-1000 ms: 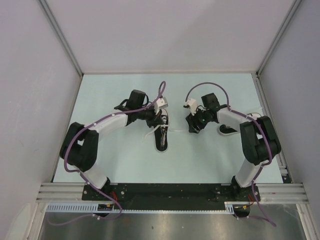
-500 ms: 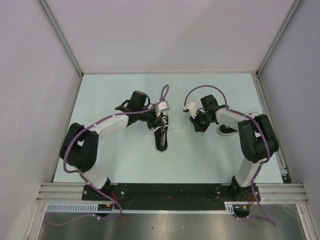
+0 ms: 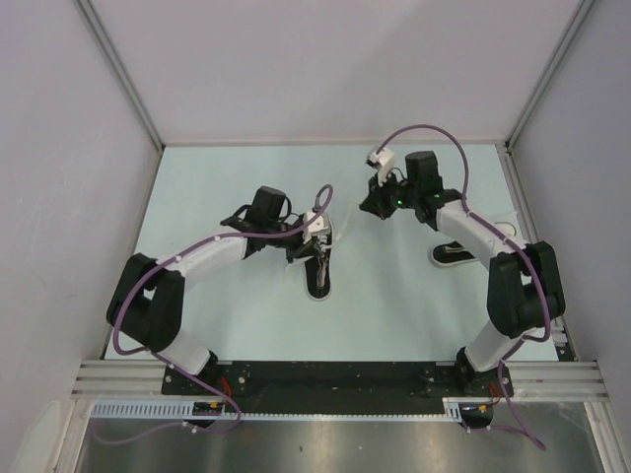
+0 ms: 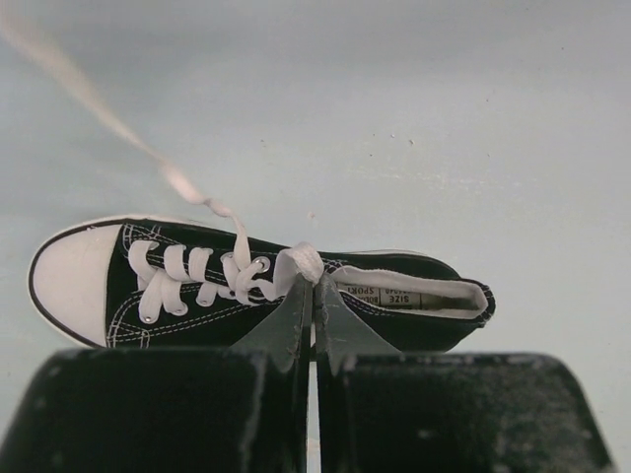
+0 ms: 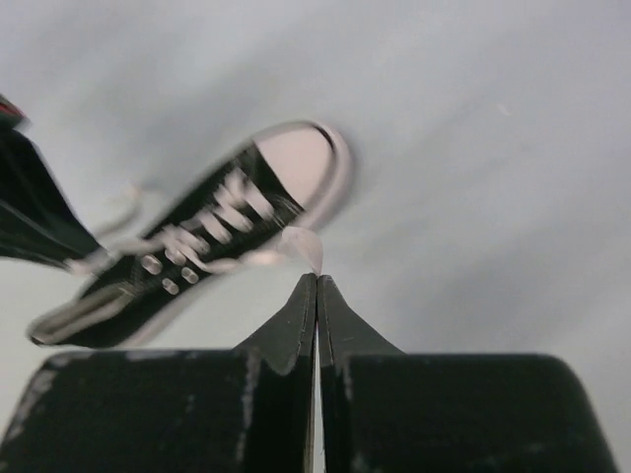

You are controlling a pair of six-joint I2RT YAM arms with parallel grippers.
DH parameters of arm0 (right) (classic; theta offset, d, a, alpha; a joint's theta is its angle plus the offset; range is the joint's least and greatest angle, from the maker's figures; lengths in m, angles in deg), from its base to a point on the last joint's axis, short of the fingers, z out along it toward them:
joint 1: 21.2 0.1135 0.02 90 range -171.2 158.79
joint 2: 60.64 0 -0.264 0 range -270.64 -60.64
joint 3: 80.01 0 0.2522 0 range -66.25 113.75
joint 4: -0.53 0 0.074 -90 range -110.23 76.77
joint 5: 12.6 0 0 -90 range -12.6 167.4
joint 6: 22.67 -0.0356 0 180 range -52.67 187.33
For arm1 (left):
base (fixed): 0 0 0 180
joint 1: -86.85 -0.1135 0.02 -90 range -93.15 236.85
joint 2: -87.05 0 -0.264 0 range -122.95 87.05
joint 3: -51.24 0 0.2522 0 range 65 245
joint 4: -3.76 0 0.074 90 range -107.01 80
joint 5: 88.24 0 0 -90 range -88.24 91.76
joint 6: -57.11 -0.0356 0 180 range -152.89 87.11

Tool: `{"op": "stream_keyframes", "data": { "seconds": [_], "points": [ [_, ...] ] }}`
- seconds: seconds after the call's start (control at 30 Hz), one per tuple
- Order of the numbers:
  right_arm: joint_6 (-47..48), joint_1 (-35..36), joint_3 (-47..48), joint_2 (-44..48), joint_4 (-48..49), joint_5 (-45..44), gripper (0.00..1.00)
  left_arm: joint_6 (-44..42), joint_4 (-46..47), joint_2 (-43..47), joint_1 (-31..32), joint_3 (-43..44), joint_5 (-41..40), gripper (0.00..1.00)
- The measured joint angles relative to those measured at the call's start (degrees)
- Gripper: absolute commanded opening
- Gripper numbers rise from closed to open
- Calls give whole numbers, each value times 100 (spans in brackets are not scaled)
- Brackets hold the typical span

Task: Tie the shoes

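A small black sneaker (image 3: pixel 320 274) with a white toe cap lies mid-table; in the left wrist view this shoe (image 4: pixel 197 296) sits upright on its sole, toe to the left. My left gripper (image 4: pixel 314 286) is shut on a white lace loop (image 4: pixel 301 261) at the shoe's top eyelets, also seen from above (image 3: pixel 308 241). The other lace end (image 4: pixel 177 182) stretches taut up and to the left. My right gripper (image 5: pixel 317 279) is shut on that lace (image 5: pixel 304 244), raised behind and to the right of the shoe (image 5: pixel 197 246). From above, the right gripper (image 3: pixel 368 204) hangs well away from the shoe.
A second black sneaker (image 3: pixel 450 255) lies at the right, partly hidden under the right arm's forearm (image 3: pixel 473 232). Grey walls (image 3: pixel 59 197) enclose the pale mat on three sides. A metal rail (image 3: pixel 335 376) runs along the near edge by the arm bases.
The right gripper closed on the lace beside the shoe, then swung up and toward the back, drawing the lace taut. The left gripper stayed shut at the shoe and its elbow shifted left.
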Motion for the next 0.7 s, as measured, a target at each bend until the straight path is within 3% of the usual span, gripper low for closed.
{"op": "stream_keyframes", "data": {
  "seconds": [0.4,0.7],
  "points": [
    [-2031,1185,1110,-1314,1512,1169,0,-616,-17,103,74,-162,151,0],
    [-3344,1652,1287,-2052,2105,2063,0,-1069,-212,208,109,-356,170,0]
  ]
}}
